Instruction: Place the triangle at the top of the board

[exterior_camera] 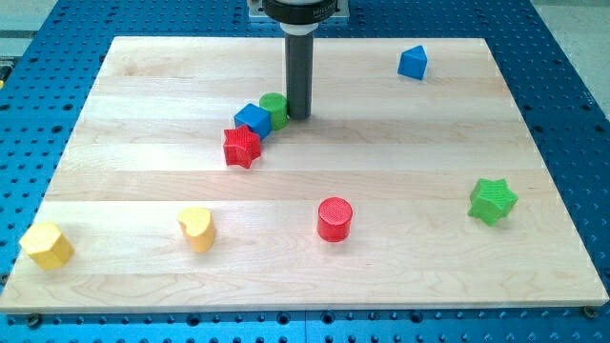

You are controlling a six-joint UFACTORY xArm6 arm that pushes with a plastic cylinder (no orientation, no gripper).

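Nearest the view's bottom sit a yellow hexagon block [46,245], a yellow heart block [196,228] and a red cylinder [335,219]; a green star [493,200] lies right. Mid-bench [143,181], a red star [242,147], blue cube [253,120] and green cylinder [274,108] cluster touching. My tip [298,116] stands just right of the green cylinder. There is no hand. The blue triangle [413,63] rests near the top right.

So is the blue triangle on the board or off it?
On: the blue triangle sits on the board near its top right, away from my tip.
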